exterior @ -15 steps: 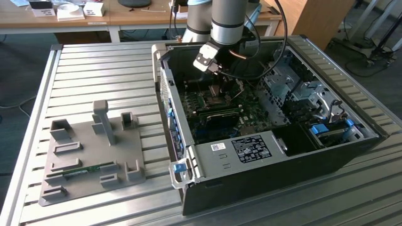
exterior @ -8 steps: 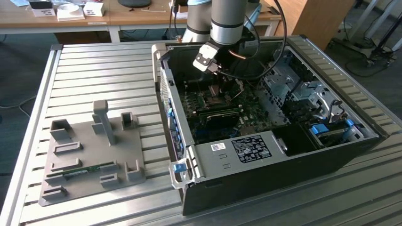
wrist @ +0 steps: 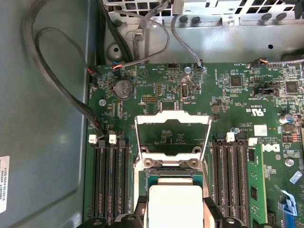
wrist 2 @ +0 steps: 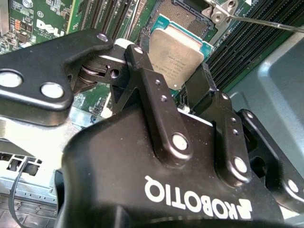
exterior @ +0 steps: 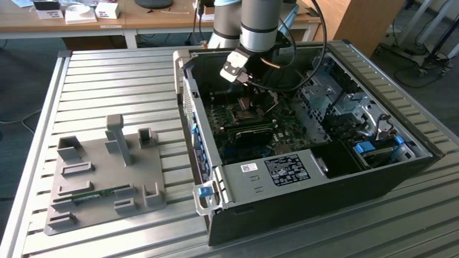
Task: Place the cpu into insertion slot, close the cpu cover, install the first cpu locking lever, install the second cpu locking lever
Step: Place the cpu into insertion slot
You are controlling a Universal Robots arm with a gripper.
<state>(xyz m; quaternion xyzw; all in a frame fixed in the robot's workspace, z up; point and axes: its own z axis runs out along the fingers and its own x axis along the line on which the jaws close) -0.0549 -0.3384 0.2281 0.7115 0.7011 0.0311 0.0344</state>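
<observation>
My gripper [wrist 2: 167, 64] is shut on the cpu [wrist 2: 178, 50], a flat square chip with a silvery top, held by two opposite edges between the black fingers [wrist 2: 142, 71]. In the first wrist view the cpu [wrist: 175, 204] hovers tilted just short of the insertion slot [wrist: 171, 175], a dark square socket on the green motherboard. The cpu cover [wrist: 172, 117], a thin silver frame, stands raised on its hinge beyond the slot. A thin metal lever [wrist 2: 266, 21] sticks out beside the insertion slot [wrist 2: 183, 14]. In the exterior view the gripper [exterior: 248, 102] reaches down into the open computer case.
Long black memory slots [wrist: 107, 185] flank the socket on both sides, and cables [wrist: 61, 90] run along the case wall. The case [exterior: 301, 177] lies open on a slatted metal table. A grey fixture plate [exterior: 100, 177] holding a green memory stick [exterior: 93, 194] sits at the exterior view's left.
</observation>
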